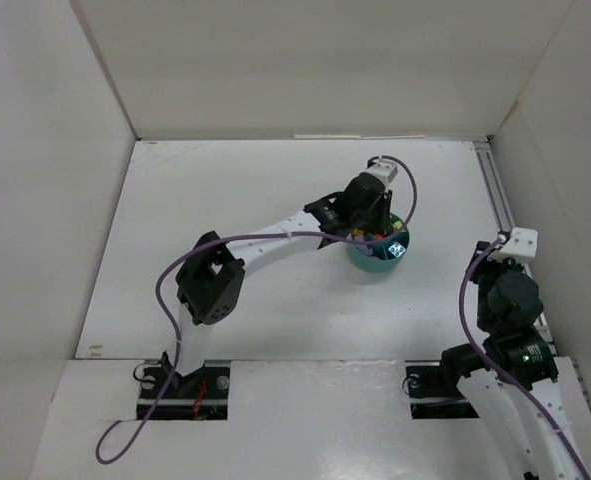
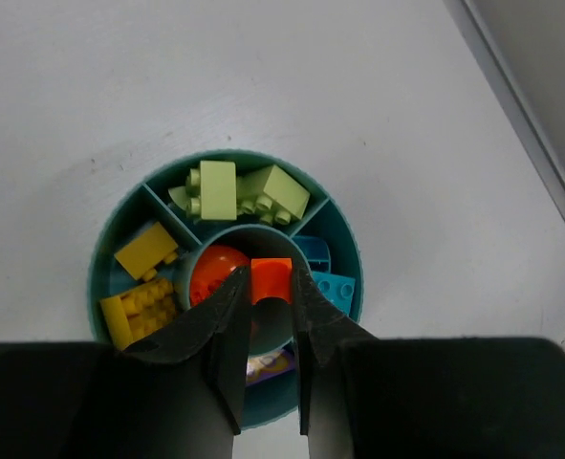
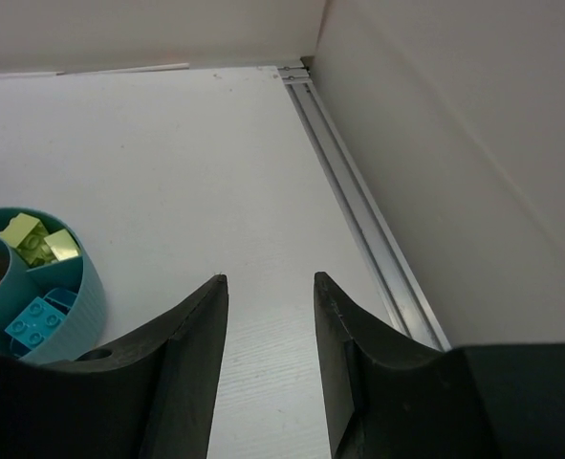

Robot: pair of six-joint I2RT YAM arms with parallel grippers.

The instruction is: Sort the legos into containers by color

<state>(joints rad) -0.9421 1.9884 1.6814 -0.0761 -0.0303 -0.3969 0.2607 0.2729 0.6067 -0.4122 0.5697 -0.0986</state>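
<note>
The round teal dish (image 2: pixel 105 251) sits right of the table's middle (image 1: pixel 383 262). My left gripper (image 2: pixel 271 279) hangs right over its central tube and is shut on a small orange brick (image 2: pixel 271 277). A round orange piece (image 2: pixel 213 273) lies in the tube. Pale yellow-green bricks (image 2: pixel 239 191) fill the far compartment, yellow bricks (image 2: pixel 143 287) the left ones, blue-teal bricks (image 2: pixel 328 279) the right one, and a purple bit (image 2: pixel 271 362) shows under my jaws. My right gripper (image 3: pixel 268 279) is open and empty, high over bare table right of the dish (image 3: pixel 72 306).
A metal rail (image 3: pixel 363 210) runs along the right wall (image 1: pixel 497 200). White walls close in the table at the back and both sides. The right arm (image 1: pixel 510 300) stands folded near the right rail.
</note>
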